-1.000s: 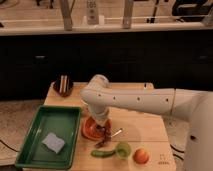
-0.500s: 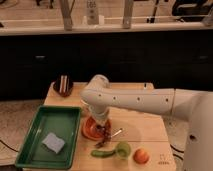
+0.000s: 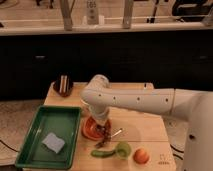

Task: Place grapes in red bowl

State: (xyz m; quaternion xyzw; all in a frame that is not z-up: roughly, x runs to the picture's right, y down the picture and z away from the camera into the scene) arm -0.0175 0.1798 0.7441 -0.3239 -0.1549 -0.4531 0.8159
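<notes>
Red bowl (image 3: 90, 129) beside hand (image 3: 104, 134), grapes (image 3: 105, 132).

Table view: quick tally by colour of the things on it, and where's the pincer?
Green: 3 (tray, cup, long green item)
Orange or red: 2 (red bowl, orange fruit)
Dark: 2 (grapes, dark brown bowl)
Pale blue: 1 (sponge)
White: 1 (white-handled utensil)
Total: 9
Pincer: at the red bowl's right rim, by the grapes.
</notes>
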